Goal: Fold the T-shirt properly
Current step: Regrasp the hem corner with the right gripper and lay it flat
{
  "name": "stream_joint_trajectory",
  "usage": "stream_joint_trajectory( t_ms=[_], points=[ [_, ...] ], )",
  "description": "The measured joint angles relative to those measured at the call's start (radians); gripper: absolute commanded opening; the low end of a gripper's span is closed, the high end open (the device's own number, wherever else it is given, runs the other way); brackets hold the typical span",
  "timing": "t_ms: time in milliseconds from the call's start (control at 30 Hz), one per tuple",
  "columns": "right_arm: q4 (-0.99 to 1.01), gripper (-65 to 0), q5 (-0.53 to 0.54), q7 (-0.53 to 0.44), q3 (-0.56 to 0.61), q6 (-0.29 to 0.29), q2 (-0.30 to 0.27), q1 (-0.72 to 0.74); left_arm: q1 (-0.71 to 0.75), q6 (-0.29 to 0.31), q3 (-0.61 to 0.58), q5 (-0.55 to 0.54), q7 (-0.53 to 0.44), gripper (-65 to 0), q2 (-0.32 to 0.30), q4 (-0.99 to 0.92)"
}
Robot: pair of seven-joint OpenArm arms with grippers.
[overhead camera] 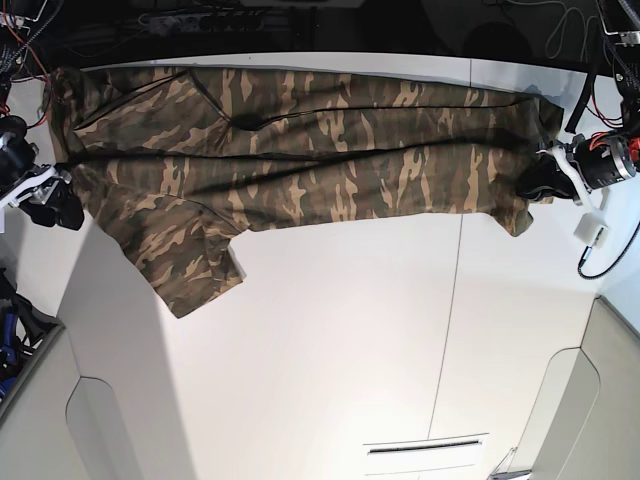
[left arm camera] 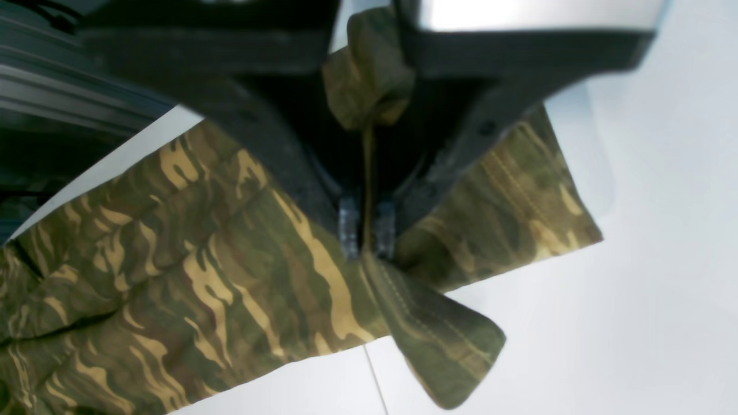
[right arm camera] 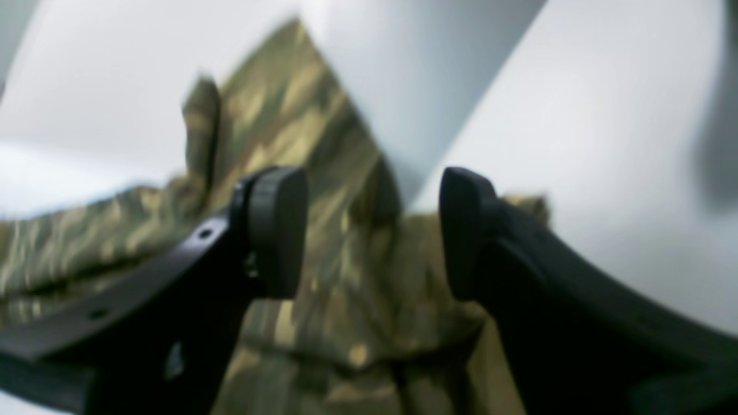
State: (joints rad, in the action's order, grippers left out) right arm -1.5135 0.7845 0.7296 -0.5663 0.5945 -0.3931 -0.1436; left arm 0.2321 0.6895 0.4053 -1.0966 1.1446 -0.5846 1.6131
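The camouflage T-shirt [overhead camera: 300,150] lies stretched sideways along the far part of the white table [overhead camera: 330,350], with one sleeve [overhead camera: 190,270] pointing toward the near side. My left gripper [left arm camera: 366,233] is shut on the shirt's stitched edge [left arm camera: 444,340], and cloth bunches up between its fingers. In the base view it [overhead camera: 540,180] sits at the shirt's right end. My right gripper [right arm camera: 372,230] is open with its jaws wide apart, and the blurred shirt [right arm camera: 346,300] lies behind and below them. In the base view it [overhead camera: 58,205] is at the shirt's left end.
Cables and dark equipment [overhead camera: 230,20] line the table's far edge. A thin seam [overhead camera: 450,330] runs across the tabletop. Grey panels [overhead camera: 100,430] stand at the near corners. A small white box on a cable [overhead camera: 592,232] hangs by the left arm.
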Motion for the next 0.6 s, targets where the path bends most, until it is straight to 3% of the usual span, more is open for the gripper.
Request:
stream_joint_trajectory(
  t_ms=[133,367,600],
  points=[
    [0.0,-29.0,-0.078,-0.009,-0.003,-0.021,0.009,0.072,0.0,0.0,0.0,0.0,0.0,-63.7,0.0,0.0],
    [0.027,-29.0,-0.188,-0.019,0.011,-0.048,0.076,0.189,0.0,0.0,0.0,-0.001,0.0,-63.7,0.0,0.0],
    [0.315,-29.0,-0.278,-0.135,0.106,-0.056,0.086,0.29,0.0,0.0,0.0,0.0,0.0,-63.7,0.0,0.0]
  ],
)
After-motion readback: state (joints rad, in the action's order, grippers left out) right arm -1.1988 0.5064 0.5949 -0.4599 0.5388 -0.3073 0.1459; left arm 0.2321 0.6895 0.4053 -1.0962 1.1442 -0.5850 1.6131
